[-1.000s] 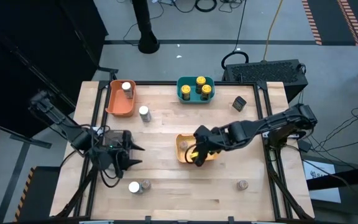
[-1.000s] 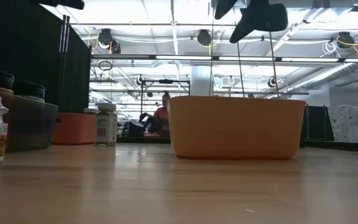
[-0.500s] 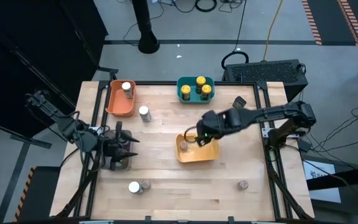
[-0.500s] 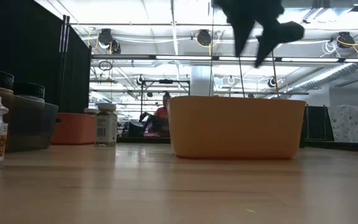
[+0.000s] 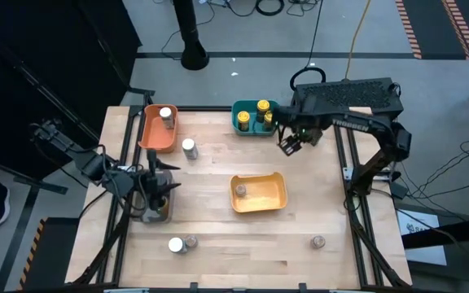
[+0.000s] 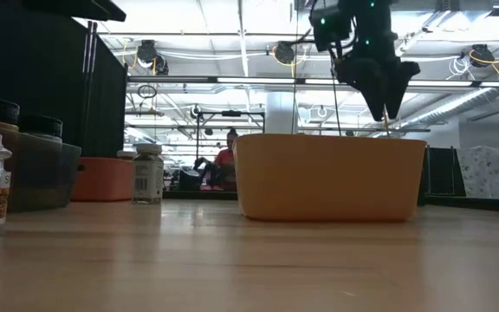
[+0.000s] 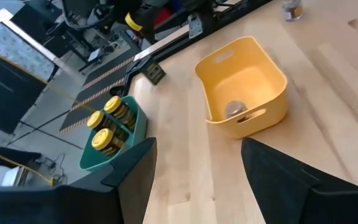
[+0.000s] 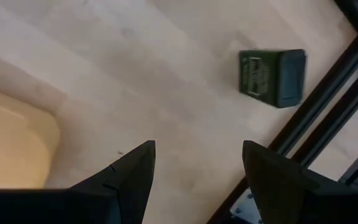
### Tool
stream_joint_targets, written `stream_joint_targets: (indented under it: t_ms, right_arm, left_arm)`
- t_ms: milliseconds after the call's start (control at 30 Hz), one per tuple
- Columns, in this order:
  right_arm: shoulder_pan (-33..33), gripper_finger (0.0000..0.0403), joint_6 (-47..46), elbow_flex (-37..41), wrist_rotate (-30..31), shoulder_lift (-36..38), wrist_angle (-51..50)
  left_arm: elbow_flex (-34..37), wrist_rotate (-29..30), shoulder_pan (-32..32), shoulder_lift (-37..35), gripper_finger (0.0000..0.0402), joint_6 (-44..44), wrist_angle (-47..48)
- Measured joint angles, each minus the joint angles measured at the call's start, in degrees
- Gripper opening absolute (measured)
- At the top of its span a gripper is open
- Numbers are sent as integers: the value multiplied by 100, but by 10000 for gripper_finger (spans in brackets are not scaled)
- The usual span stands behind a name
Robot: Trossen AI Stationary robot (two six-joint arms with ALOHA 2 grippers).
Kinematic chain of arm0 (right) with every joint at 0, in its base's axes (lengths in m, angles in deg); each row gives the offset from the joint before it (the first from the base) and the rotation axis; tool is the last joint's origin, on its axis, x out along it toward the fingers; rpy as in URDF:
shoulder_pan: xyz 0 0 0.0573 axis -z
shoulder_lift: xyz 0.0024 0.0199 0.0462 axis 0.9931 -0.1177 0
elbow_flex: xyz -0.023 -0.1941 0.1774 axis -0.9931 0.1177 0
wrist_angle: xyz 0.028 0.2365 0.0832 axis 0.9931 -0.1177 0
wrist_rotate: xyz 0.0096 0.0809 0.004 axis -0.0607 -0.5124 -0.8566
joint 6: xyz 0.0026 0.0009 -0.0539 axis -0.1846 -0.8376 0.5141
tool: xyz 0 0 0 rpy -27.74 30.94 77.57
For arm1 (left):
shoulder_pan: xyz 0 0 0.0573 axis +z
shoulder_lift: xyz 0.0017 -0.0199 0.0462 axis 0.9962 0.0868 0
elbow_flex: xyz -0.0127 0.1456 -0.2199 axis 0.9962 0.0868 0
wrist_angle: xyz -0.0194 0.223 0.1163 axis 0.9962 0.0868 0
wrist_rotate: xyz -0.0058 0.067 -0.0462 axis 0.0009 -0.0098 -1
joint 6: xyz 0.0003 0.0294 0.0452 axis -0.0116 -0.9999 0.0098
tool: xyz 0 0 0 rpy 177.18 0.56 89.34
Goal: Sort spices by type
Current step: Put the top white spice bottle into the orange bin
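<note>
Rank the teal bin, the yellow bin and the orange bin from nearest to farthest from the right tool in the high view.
From the right tool:
1. Teal bin, just beside it at the table's far edge.
2. Yellow bin, mid-table.
3. Orange bin, at the far-left corner.

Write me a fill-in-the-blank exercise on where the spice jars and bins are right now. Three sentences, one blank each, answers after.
1. The teal bin holds ___ jars with yellow lids.
2. The single jar in the yellow bin has a ___ lid.
3. The white-lidded jar standing on the bare table is nearest the ___ bin.

Missing words: three; grey; orange
</note>
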Motion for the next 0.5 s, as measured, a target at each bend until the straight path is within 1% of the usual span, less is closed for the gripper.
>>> stream_joint_targets:
  t_ms: [100, 233, 367, 500]
  right_arm:
    - [368, 226, 401, 0, -61, 0, 49]
    - [615, 226, 998, 0, -145, -2, 105]
    - [630, 226, 1430, 0, -150, -2, 103]
    - [469, 226, 1327, 0, -201, -4, 101]
  left_arm:
    - [-1, 152, 38, 0, 242, 31, 57]
    - [0, 246, 80, 0, 242, 295, 106]
    - [-1, 245, 96, 0, 242, 416, 117]
    - [0, 239, 96, 1, 242, 207, 6]
